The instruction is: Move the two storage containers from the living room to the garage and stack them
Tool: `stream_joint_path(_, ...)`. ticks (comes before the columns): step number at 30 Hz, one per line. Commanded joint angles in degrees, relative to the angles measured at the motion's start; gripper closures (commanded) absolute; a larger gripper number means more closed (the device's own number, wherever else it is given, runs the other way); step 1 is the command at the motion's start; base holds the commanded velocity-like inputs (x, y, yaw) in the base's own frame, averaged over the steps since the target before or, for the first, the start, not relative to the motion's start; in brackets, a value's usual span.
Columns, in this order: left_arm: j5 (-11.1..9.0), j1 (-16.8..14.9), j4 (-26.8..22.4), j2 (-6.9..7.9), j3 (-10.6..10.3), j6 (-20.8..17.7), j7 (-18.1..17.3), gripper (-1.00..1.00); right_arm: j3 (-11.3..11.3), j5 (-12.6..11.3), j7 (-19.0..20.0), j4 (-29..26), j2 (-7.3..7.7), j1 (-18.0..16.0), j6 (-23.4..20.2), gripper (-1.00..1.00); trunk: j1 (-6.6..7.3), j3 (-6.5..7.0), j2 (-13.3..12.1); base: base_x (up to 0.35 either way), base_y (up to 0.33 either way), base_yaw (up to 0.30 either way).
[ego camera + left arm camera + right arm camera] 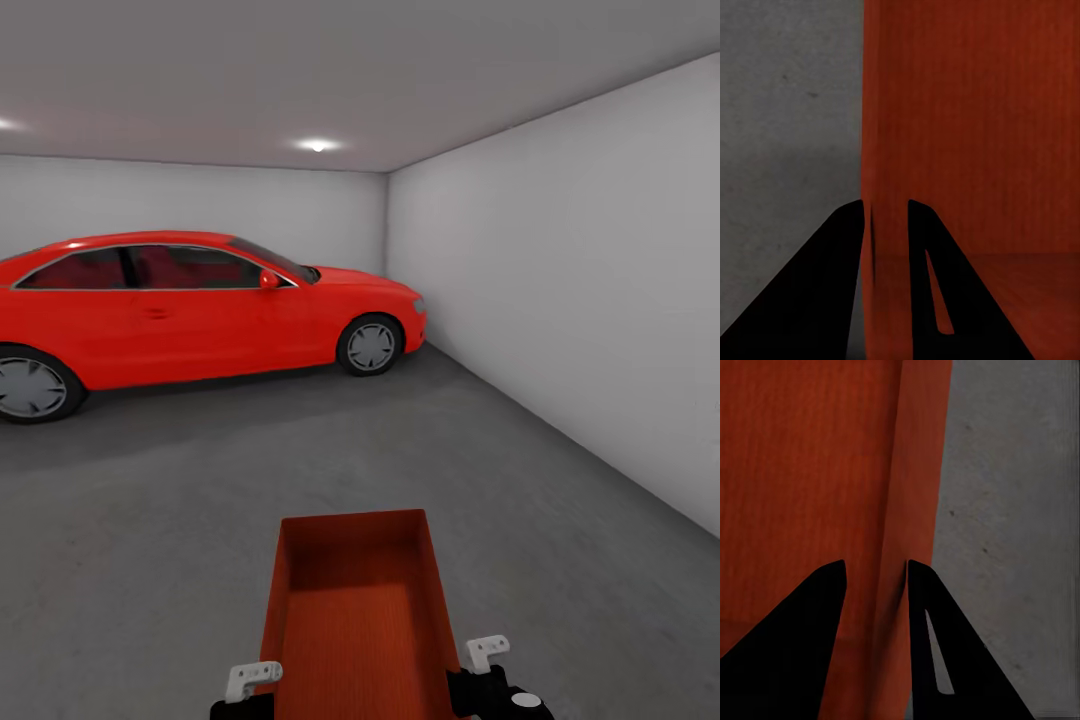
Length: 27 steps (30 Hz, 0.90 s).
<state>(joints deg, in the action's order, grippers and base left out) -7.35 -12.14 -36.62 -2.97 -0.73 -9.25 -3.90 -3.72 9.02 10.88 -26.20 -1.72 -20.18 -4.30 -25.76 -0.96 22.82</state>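
Note:
I am in the garage, and an orange-red open-topped storage container (350, 620) is held low in front of me over the dark grey concrete floor (150, 520). My left gripper (255, 682) is shut on its left side wall and my right gripper (487, 655) on its right side wall. The left wrist view has the black fingers (832, 285) straddling the thin container wall (868, 225), with the bin's inside (975, 135) on one side and floor (787, 112) on the other. In the right wrist view the fingers (802, 637) straddle the opposite wall (896, 585).
A red car (180, 310) is parked across the back left. A white wall (580, 300) runs along the right side. Open concrete lies between me and the car.

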Motion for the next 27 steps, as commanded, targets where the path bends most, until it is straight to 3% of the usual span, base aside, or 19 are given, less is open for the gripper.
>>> stream_joint_path(1,0.06,0.01,-0.21,1.21,-0.24,0.46,2.05,1.0,0.03,0.29,0.81,0.09,-0.04,-0.04,-0.36,1.0,-0.03,-0.1,0.11,0.001,0.0,-0.277)
stream_joint_path(9,0.06,0.01,-0.21,1.25,-0.24,0.39,2.05,1.0,0.03,0.29,0.81,0.1,-0.04,-0.04,-0.36,1.0,-0.03,-0.1,0.11,0.048,0.0,-0.277)
stream_joint_path(27,0.01,0.01,-0.21,1.39,-0.24,0.37,2.05,1.0,0.03,0.29,0.81,0.1,-0.04,-0.04,-0.36,1.0,-0.03,-0.1,0.11,0.312,0.0,-0.277)
